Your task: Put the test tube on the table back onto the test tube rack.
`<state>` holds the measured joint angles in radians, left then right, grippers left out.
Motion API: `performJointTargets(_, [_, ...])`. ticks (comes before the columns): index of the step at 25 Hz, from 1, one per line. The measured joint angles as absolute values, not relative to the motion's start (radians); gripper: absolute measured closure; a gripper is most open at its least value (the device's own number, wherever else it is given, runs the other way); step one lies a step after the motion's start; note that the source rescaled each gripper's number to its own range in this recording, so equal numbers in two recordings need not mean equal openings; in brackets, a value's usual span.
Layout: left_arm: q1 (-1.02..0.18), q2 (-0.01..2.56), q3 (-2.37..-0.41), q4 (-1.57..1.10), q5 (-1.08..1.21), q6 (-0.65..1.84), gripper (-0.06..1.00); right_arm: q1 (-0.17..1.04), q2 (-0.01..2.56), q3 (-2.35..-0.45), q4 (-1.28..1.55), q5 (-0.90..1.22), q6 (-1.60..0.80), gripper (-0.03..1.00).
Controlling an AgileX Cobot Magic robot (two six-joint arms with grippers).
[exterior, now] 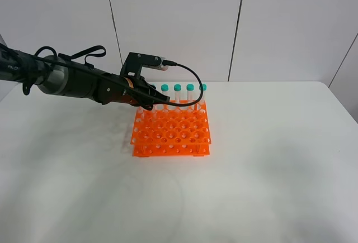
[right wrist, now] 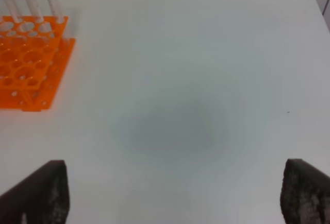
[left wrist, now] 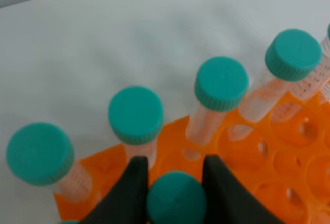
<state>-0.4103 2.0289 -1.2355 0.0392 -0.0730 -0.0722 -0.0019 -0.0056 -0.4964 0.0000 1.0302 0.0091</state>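
The test tube's teal cap (left wrist: 176, 199) sits clamped between the two black fingers (left wrist: 133, 189) of my left gripper (left wrist: 176, 193), which is shut on it. Its clear body is hidden below the cap. The tube is down in a hole of the orange test tube rack (left wrist: 289, 177), just in front of the back row of several capped tubes (left wrist: 135, 115). From the high camera, the left gripper (exterior: 146, 102) hovers at the back left corner of the rack (exterior: 171, 134) and hides the held tube. My right gripper (right wrist: 178, 167) stands wide open over the bare table (right wrist: 196, 80), holding nothing.
Several capped tubes (exterior: 183, 88) stand upright along the rack's far row. A black cable (exterior: 193, 78) arcs from the left wrist over those caps. The rack (right wrist: 28, 59) lies far off to one side of the right gripper. A wall stands behind the table (exterior: 268, 159).
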Motion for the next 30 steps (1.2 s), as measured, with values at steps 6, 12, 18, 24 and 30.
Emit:
performJointTargets(6, [-0.41, 2.029, -1.235, 0.04, -0.074, -0.072, 0.94, -0.002, -0.006, -0.496, 0.0, 1.03, 0.009, 0.11])
performJointTargets(12, [-0.41, 2.029, -1.235, 0.04, -0.075, -0.072, 0.89, -0.002, -0.006, -0.496, 0.0, 1.03, 0.009, 0.11])
performJointTargets(18, [-0.41, 2.033, -1.234, 0.04, -0.068, -0.072, 0.69, -0.002, -0.006, -0.496, 0.005, 1.03, 0.009, 0.11])
performJointTargets(24, [-0.41, 2.033, -1.234, 0.04, -0.054, -0.072, 0.66, -0.002, -0.006, -0.496, 0.005, 1.03, 0.009, 0.11])
performJointTargets(30, [-0.41, 1.978, -1.234, 0.04, -0.042, -0.072, 0.65, -0.002, -0.006, -0.496, 0.005, 1.03, 0.009, 0.11])
